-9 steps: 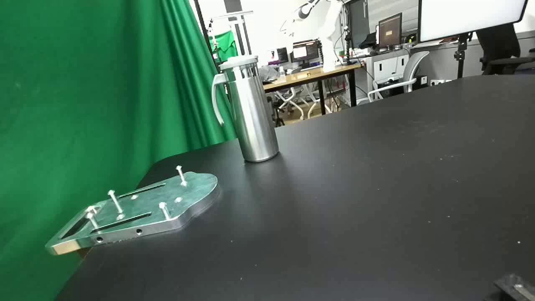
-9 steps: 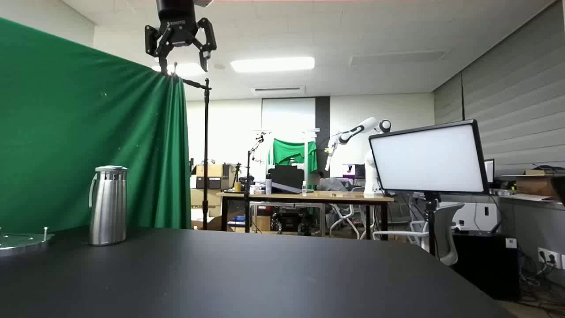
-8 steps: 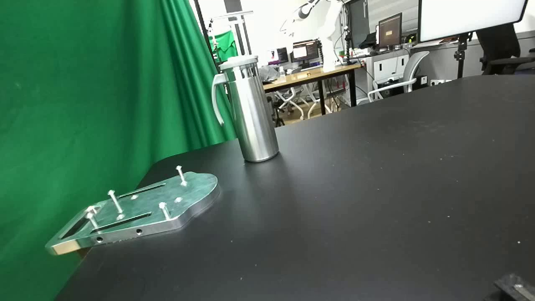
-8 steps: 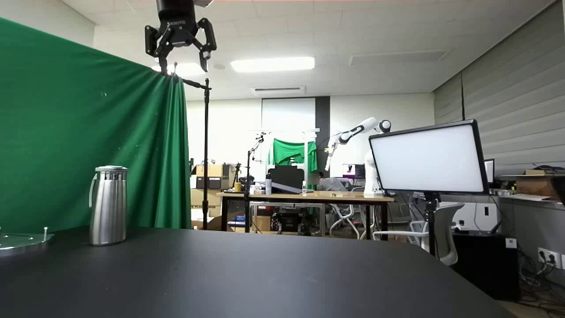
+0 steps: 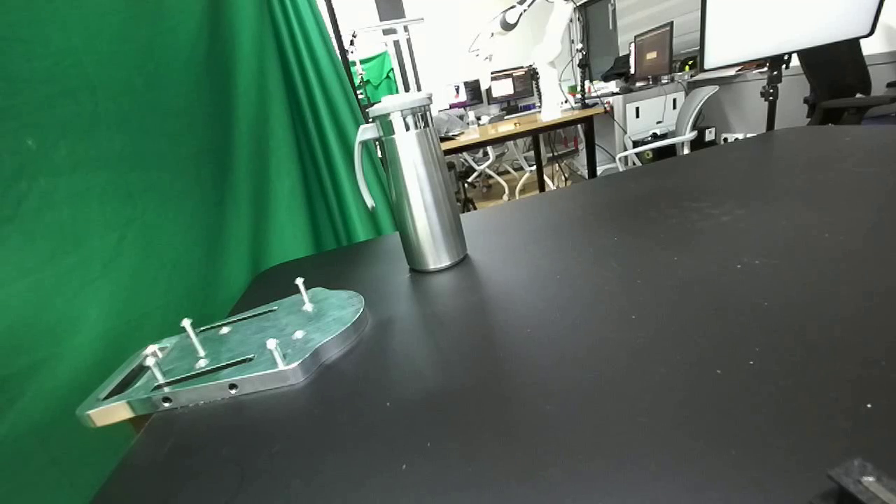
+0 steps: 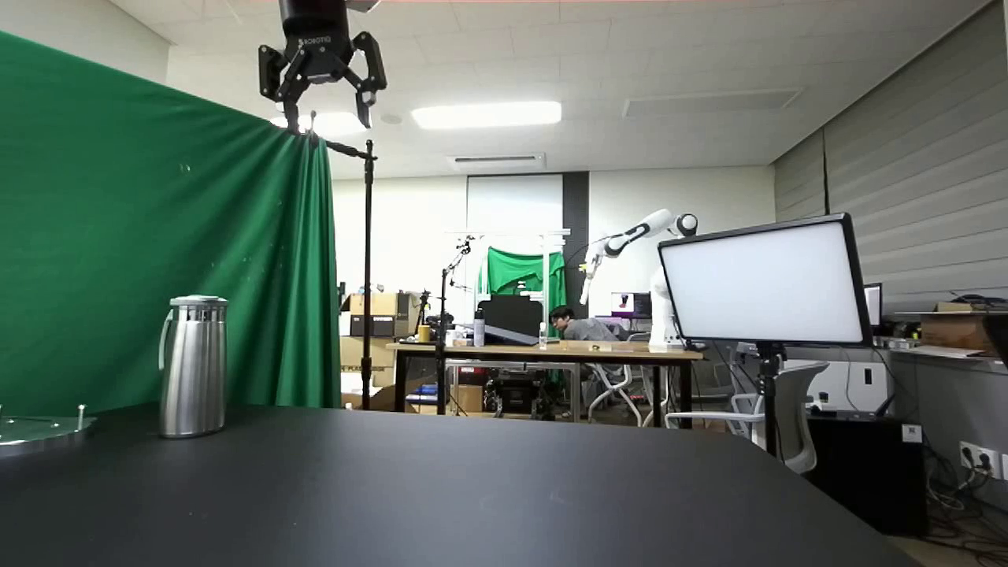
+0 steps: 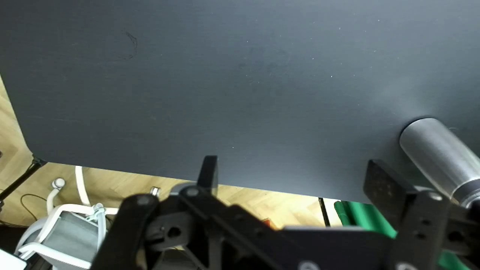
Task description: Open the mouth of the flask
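Note:
The brushed-steel flask [image 5: 428, 196] stands upright on the black table in both exterior views [image 6: 194, 374]. Its mouth is covered by a grey lid [image 5: 399, 103], which also shows in an exterior view [image 6: 198, 301]. A light side handle [image 5: 361, 164] is on its left. In the wrist view the flask [image 7: 437, 153] is at the right, outside the jaws, its top partly hidden by a finger and the frame edge. My gripper [image 6: 328, 120] hangs high above the table, above and right of the flask, apart from it. In the wrist view the gripper [image 7: 292, 163] is open with nothing between its fingers.
A flat greenish plate with upright pegs [image 5: 266, 339] lies at the table's left edge, near the flask. A green curtain [image 5: 161, 140] hangs behind the flask. The table's edge [image 7: 150, 174] crosses the wrist view. A dark object [image 5: 864, 483] shows at a corner.
A person has leaned into view behind the far desk in the background. The gripper and the flask have not visibly moved.

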